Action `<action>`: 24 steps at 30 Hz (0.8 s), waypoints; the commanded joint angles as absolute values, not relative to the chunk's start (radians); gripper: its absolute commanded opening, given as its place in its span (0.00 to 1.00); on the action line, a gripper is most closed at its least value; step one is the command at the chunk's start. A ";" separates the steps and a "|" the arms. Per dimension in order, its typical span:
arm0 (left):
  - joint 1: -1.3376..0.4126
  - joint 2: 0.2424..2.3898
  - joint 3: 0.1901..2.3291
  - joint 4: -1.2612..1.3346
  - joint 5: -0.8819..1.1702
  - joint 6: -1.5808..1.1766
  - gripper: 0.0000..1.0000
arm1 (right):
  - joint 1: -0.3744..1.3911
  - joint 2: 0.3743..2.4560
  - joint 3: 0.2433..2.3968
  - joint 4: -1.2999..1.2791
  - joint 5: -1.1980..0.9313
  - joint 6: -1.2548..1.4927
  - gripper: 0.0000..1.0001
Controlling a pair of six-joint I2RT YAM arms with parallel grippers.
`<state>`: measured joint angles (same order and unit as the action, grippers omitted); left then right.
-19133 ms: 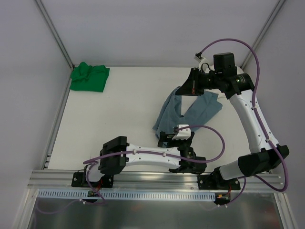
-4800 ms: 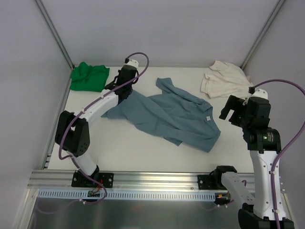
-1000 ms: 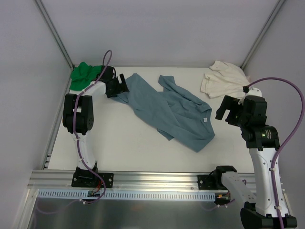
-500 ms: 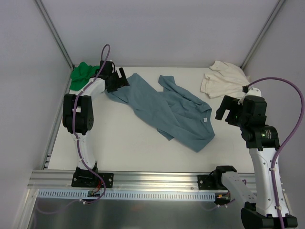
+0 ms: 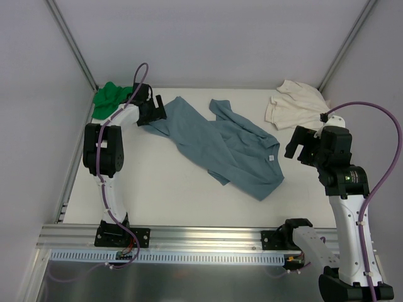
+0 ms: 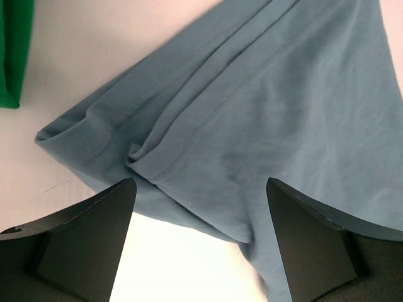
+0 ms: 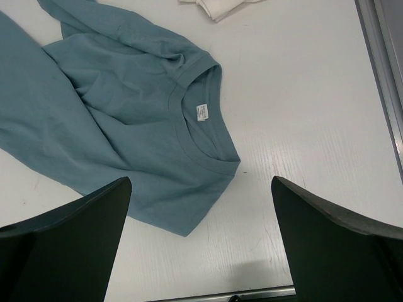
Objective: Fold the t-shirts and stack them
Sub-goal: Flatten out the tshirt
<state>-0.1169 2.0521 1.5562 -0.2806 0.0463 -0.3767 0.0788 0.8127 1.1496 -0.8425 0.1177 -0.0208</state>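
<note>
Three tees lie on the white tabletop (image 5: 189, 195). The green tee (image 5: 107, 99) is bunched in the far left corner and the cream tee (image 5: 299, 104) is crumpled in the far right corner. The blue-grey tee (image 5: 220, 148) sprawls rumpled between them, running from near the far left corner across the middle toward the right edge. Its collar end is the one nearer the right edge, and the small white neck tag (image 7: 202, 111) faces up.

The left gripper (image 5: 158, 114) sits low over the blue-grey tee's far left end, just beside the green tee. Its jaws are spread wide. In the wrist view its fingers (image 6: 82, 239) stand either side of a folded, stitched edge of the cloth with nothing pinched between them.

The right gripper (image 5: 298, 150) hovers near the right edge, between the cream tee and the blue-grey tee's collar. Its jaws are wide apart and empty.
</note>
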 commanded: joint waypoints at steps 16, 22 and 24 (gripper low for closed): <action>-0.110 2.100 1.572 -0.305 -0.026 -0.360 0.75 | 0.087 0.799 1.150 -0.831 0.144 -0.043 0.99; -0.110 2.114 1.575 -0.301 -0.028 -0.370 0.15 | 0.086 0.799 1.150 -0.831 0.147 -0.043 1.00; -0.110 2.117 1.574 -0.299 -0.028 -0.373 0.15 | 0.087 0.799 1.150 -0.833 0.146 -0.041 0.99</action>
